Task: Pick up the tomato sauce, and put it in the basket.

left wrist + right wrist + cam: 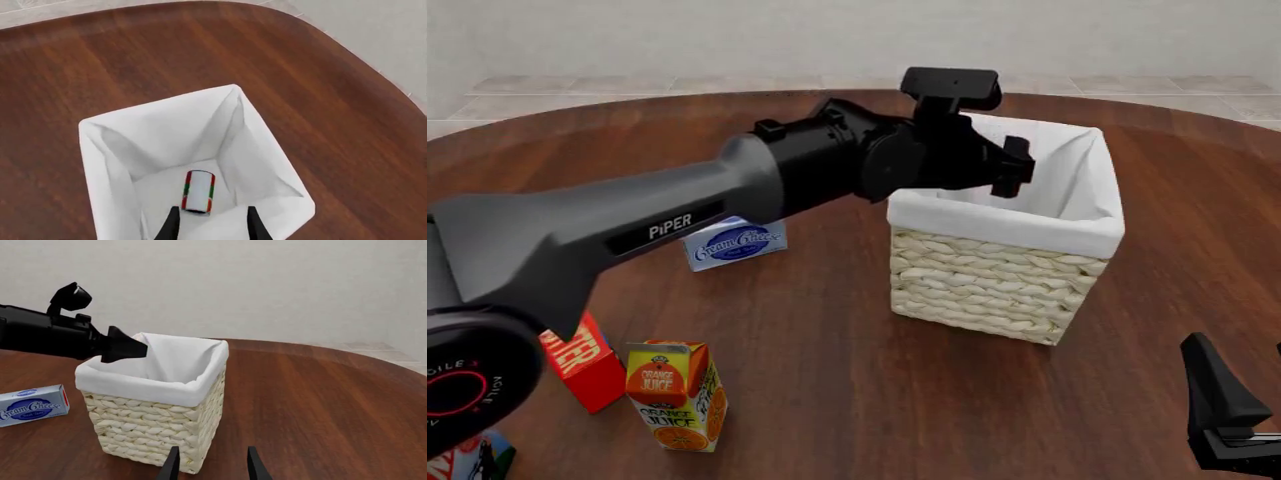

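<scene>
The tomato sauce (pixel 198 192), a small can with a red and green label, lies on its side on the white cloth floor of the basket (pixel 160 107). My left gripper (pixel 213 214) hovers above the basket's opening, open, with nothing between its fingers. In the front view the left arm reaches over the basket (pixel 988 280) with the left gripper (pixel 1012 165) above its near rim; the can is hidden there. My right gripper (pixel 212 464) stands open and empty, low on the near side of the basket (pixel 153 425), at the front view's lower right (pixel 1225 405).
A blue cream cheese box (pixel 735 243) (pixel 32 405) lies left of the basket. An orange juice carton (pixel 674 395) and a red carton (pixel 581 362) stand at the front left. The round wooden table's edge (pixel 373 65) curves behind the basket.
</scene>
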You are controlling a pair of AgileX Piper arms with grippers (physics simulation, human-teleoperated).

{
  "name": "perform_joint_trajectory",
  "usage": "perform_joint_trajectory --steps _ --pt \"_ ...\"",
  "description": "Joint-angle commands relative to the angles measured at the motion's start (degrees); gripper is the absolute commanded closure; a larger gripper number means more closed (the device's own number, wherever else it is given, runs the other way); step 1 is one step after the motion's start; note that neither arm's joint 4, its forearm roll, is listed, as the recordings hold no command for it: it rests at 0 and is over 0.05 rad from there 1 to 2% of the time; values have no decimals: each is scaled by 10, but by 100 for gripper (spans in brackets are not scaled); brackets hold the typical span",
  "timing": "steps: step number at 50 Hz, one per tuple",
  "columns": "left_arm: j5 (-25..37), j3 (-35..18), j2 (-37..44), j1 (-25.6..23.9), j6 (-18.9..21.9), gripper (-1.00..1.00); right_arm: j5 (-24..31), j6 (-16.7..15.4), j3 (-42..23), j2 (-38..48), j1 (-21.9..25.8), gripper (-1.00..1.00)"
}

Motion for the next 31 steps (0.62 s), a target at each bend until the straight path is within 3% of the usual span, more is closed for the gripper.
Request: perform_joint_trajectory --steps 1,12,31 --pt "-8 23 -19 -5 1 -100 0 0 0 0 0 -100" --pt "-27 89 -90 -13 -3 -100 0 0 0 0 0 -100" --pt "-87 312 -302 -17 -5 -100 0 0 0 0 0 -100"
